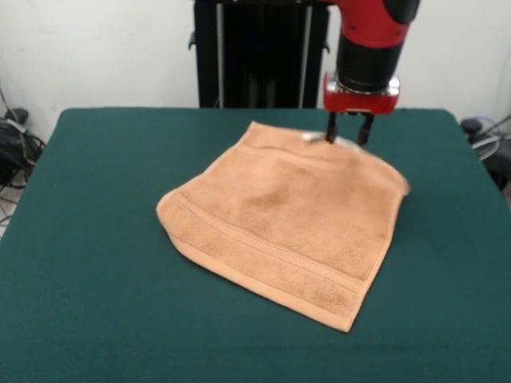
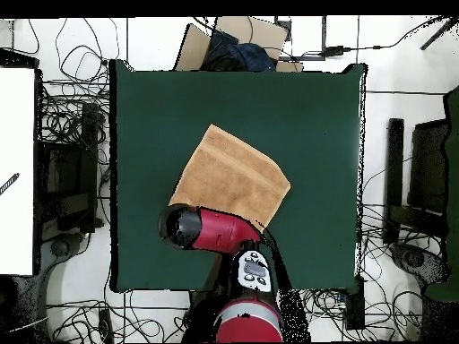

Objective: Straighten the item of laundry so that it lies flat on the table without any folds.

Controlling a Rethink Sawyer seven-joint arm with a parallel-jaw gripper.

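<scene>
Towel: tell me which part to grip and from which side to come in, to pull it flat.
Probably grip the towel at its far edge by the white label, coming straight down from above, where the gripper already straddles that hem. That edge looks raised off the table, while the rest lies too flat to pinch.

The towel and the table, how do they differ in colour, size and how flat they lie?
The towel is light orange-brown; the table is dark green. The towel is far smaller, covering only a middle patch of the table. The towel sits skewed, corners pointing toward the table's edges, and its edge by the gripper looks slightly raised, while the table top is level. Both are roughly four-sided with soft-looking surfaces.
</scene>
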